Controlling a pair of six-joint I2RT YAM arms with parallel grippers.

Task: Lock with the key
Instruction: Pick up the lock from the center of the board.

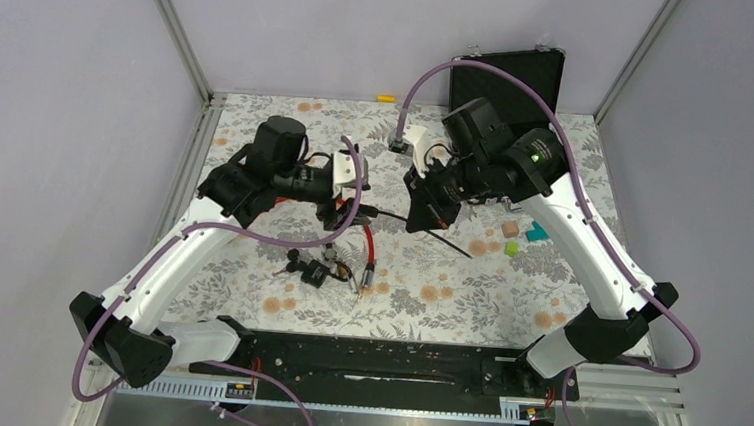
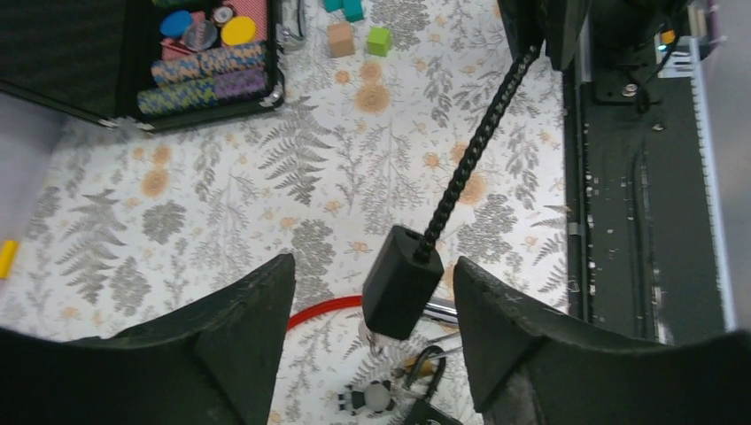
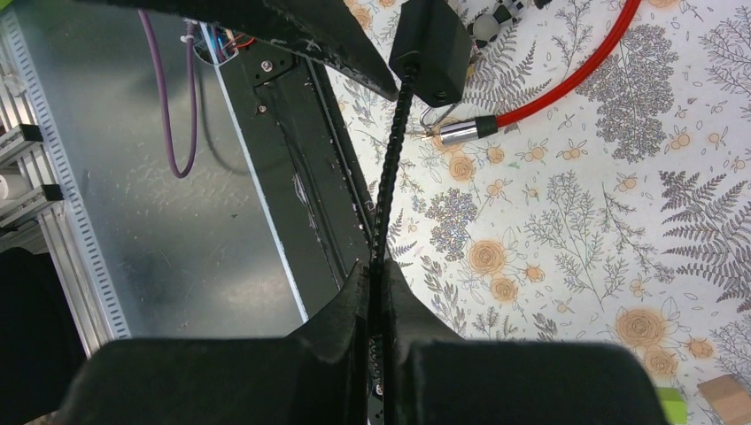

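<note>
A black lock block [image 2: 403, 282] hangs on a black braided cable [image 2: 474, 150] above the floral tabletop. My left gripper [image 2: 372, 270] is open, one finger on each side of the block with a gap to both. My right gripper [image 3: 376, 274] is shut on the braided cable [image 3: 394, 150] further along. Below the block lie a red cable [image 3: 567, 84] with a silver end [image 3: 459, 131], a small padlock [image 2: 429, 403] and a panda keychain [image 2: 372, 398]. Thin metal pieces [image 2: 443, 341] by the shackle may be the key; I cannot tell.
An open black case [image 2: 124, 111] with poker chips stands at the back right [image 1: 508, 77]. Small coloured blocks [image 1: 517, 238] lie near the right arm. A yellow piece [image 1: 387, 98] lies at the far edge. A black rail [image 1: 373, 358] runs along the near edge.
</note>
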